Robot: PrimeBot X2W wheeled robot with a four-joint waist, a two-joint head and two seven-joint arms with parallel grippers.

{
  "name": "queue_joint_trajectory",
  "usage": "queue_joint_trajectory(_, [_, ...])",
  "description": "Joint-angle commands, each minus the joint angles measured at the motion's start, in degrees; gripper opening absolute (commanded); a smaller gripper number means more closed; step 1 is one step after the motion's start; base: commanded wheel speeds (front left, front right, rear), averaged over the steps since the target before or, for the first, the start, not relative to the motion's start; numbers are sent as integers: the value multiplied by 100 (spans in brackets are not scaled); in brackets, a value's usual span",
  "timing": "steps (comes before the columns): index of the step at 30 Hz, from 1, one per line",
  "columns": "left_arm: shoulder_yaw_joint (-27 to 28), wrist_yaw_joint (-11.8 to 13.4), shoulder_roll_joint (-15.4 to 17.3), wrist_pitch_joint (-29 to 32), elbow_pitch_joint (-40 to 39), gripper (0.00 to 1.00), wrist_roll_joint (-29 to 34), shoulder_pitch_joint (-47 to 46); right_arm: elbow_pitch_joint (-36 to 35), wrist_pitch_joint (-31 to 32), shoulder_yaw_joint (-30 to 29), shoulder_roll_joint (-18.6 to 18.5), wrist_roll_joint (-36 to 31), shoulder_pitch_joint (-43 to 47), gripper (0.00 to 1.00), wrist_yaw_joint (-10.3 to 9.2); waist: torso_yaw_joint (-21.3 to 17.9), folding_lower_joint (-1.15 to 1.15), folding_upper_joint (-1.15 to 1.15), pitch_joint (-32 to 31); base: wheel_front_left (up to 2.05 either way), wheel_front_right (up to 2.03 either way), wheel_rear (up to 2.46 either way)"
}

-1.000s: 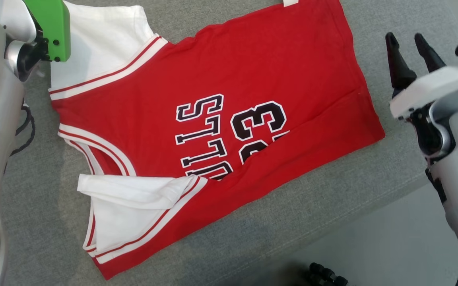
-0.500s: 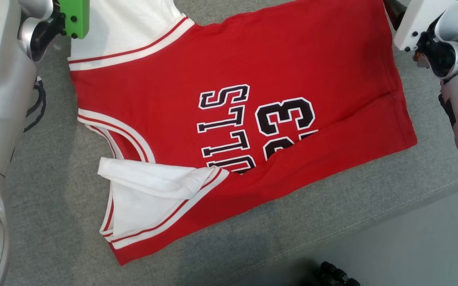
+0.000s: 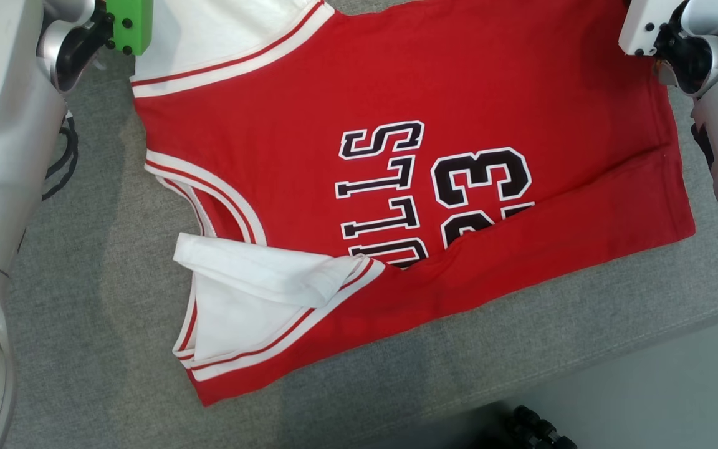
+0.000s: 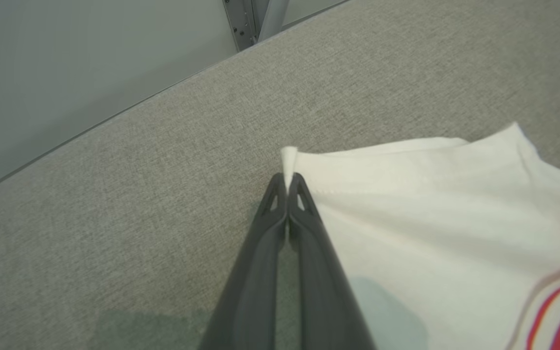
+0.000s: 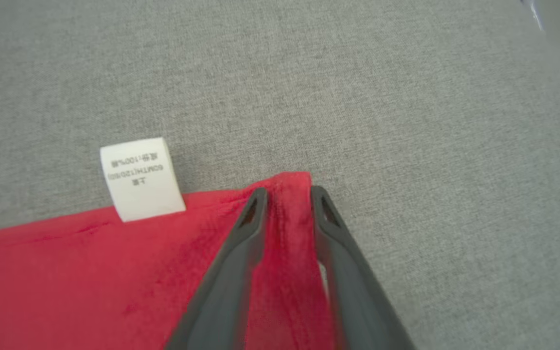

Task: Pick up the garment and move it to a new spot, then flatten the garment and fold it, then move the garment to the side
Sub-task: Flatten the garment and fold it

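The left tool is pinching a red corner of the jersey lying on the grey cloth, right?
No: the left tool pinches a white corner of the jersey, as the left wrist view shows; it does lie on grey cloth.

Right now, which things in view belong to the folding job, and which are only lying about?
Job: jersey; left claw, shut on its white sleeve; right claw, astride its red corner.
Lying about: black cable; dark object at the bottom edge.
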Motion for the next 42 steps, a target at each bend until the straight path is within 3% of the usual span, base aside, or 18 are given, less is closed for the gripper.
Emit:
queue_joint_trajectory(1, [-16,-13,48,-5,1,0,-32,-107,121,-53,-6,-12,-90,-111,17,-9,17,0,0,15,0,0,0])
queue_joint_trajectory(2, [-25,-13,52,-14,4,0,-46,-107,179,-78,4,-11,-119,-135,0,-9,20,0,0,16,0,0,0])
queue_joint_trajectory(10, [-98,-5,120,-323,-32,0,9,-224,326,-514,-26,-57,-216,-350,0,-9,44,0,0,19,0,0,0])
queue_joint_trajectory(19, [8,65,164,-1319,-40,0,116,-440,136,-1238,-73,-143,137,-413,0,-9,205,0,0,-18,0,0,0])
queue_joint_trajectory(24, [9,5,138,-1592,-189,0,-132,-130,-103,-1242,120,-282,523,-101,0,-9,343,0,0,-174,0,0,0])
queue_joint_trajectory(34, [-82,-10,508,-2443,-1366,0,-538,1233,-972,-1351,605,-929,1558,1002,0,-9,670,0,0,-675,0,0,0])
queue_joint_trajectory(42, [41,490,920,-2997,-2517,0,-586,2414,-1721,-1837,864,-1550,2198,1879,0,-9,914,0,0,-961,0,0,0])
